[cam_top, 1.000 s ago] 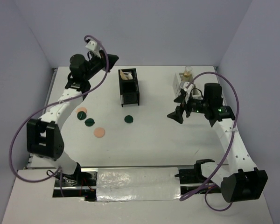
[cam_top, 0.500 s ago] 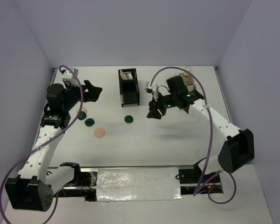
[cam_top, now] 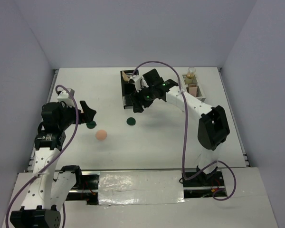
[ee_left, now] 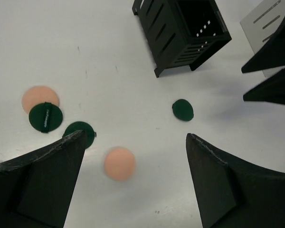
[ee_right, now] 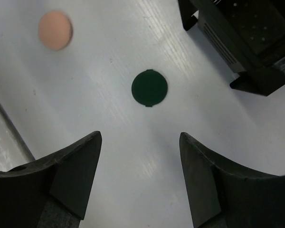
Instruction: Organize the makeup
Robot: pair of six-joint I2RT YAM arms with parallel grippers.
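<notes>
The makeup lies loose on the white table. One dark green round compact (cam_top: 130, 121) (ee_right: 149, 88) sits just ahead of my right gripper (cam_top: 136, 106) (ee_right: 140, 135), which hangs open and empty beside the black organizer (cam_top: 129, 89). A peach puff (cam_top: 101, 135) (ee_left: 119, 163) lies below my left gripper (cam_top: 87, 110) (ee_left: 135, 137), also open and empty. Two more green compacts (ee_left: 45, 117) (ee_left: 80, 133) and a second peach puff (ee_left: 40, 99) lie to its left. A gold-capped bottle (cam_top: 192, 72) stands in the white organizer (cam_top: 194, 88).
The black slotted organizer (ee_left: 183, 33) (ee_right: 242, 38) stands at the back middle, with the right arm reaching across it. The white organizer stands at the back right. A metal rail (cam_top: 133, 183) runs along the near edge between the arm bases.
My left arm swung from the back of the table down to the discs on the left, and its jaws opened. My right arm travelled left from the white organizer to the black one.
</notes>
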